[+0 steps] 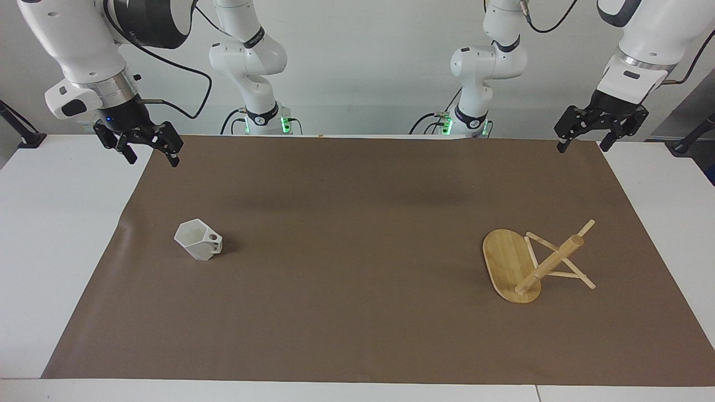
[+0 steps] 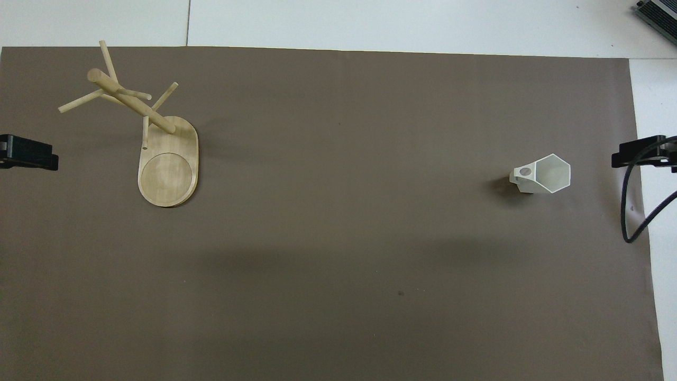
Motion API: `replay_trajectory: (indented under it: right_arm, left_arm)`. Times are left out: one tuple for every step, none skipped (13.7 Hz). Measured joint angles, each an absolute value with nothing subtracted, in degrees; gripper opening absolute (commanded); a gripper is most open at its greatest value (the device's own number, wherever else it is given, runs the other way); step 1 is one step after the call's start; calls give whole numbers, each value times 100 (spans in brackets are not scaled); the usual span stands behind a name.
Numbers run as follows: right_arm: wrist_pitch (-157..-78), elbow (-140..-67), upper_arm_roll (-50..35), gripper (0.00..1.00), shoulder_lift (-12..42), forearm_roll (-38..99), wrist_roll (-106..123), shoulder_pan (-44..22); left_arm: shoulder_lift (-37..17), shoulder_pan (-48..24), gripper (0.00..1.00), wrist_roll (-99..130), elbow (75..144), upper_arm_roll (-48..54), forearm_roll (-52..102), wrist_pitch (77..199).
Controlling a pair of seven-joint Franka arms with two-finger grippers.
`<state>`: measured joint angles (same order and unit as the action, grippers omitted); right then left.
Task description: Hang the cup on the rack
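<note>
The white faceted cup (image 1: 198,240) stands open end up on the brown mat toward the right arm's end of the table, its pierced tab pointing to the table's middle. It also shows in the overhead view (image 2: 545,173). The bamboo rack (image 1: 511,271) stands on its oval base toward the left arm's end, its post and pegs up; it also shows in the overhead view (image 2: 168,161). My right gripper (image 1: 152,161) hangs open and empty over the mat's side edge, apart from the cup. My left gripper (image 1: 581,147) hangs open and empty over the opposite side edge, apart from the rack.
The brown mat (image 1: 357,290) covers most of the white table. A black cable (image 2: 632,211) hangs by the right gripper (image 2: 637,153). The left gripper's tip (image 2: 29,153) shows at the overhead view's edge.
</note>
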<state>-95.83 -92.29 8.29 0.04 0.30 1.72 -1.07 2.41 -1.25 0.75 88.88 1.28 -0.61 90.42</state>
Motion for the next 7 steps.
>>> replay_trajectory:
  right_arm:
    - [-9582,-9229,829,100,4,30,172,-107]
    - [-9582,-9229,830,100,4,30,172,-107]
    - [-9595,-9229,830,100,4,30,173,-107]
    - [-9662,-9239,830,100,4,30,174,-106]
    - [-9810,-9281,830,100,11,30,198,-104]
    - [-9991,-9372,830,100,27,30,271,-103]
    - [-10195,-9496,830,100,53,30,357,-99]
  left_arm:
    - [241,-125,100,75,8888,128,-61,9054]
    - [241,-125,100,75,8888,128,-61,9067]
    - [241,-125,100,75,8888,128,-61,9075]
    - [241,-125,100,75,8888,129,-61,9080]
    - [241,-125,100,75,8888,129,-61,9084]
    - [241,-125,100,75,8888,129,-61,9086]
    - [241,-125,100,75,8888,129,-61,9089]
